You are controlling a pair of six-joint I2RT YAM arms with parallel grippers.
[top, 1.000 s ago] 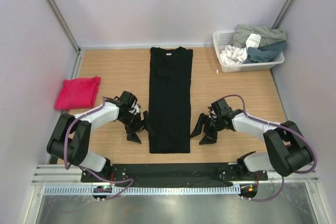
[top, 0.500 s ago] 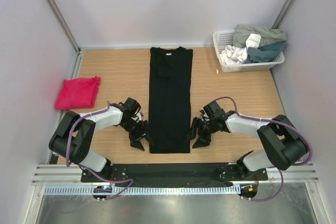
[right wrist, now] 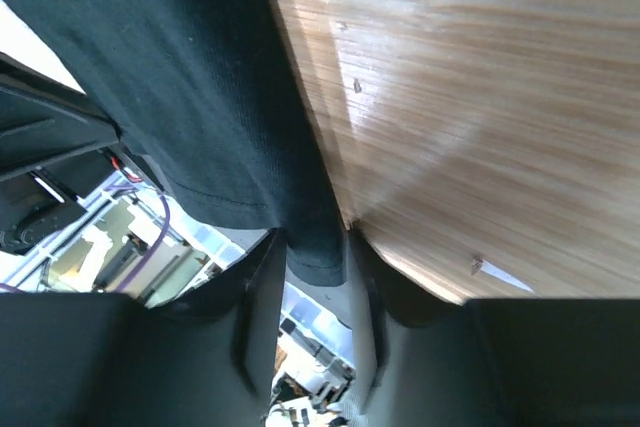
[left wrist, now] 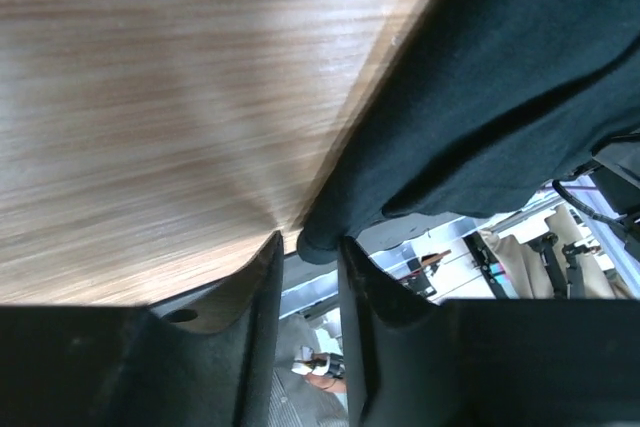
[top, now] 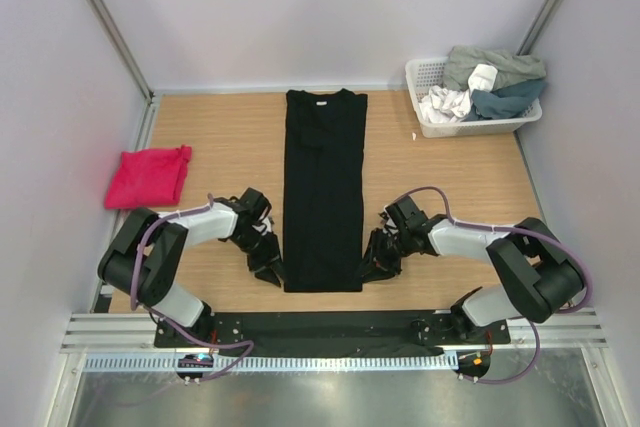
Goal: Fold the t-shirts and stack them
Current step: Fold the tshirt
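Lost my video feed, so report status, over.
Left gripper and right gripper shut on near corners of the black shirt. Shirt flat, a narrow strip. Pink shirt aside; nothing in the way.

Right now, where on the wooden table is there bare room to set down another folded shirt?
Bare wood lies between the black cloth t-shirt and the white latticed plastic basket, and between it and the pink cloth shirt. Crowded: the near corners, where the left gripper and right gripper meet its hem.

The long shirt [top: 322, 187] lies centre, smaller shirt [top: 148, 175] left, basket [top: 424, 78] rear right.
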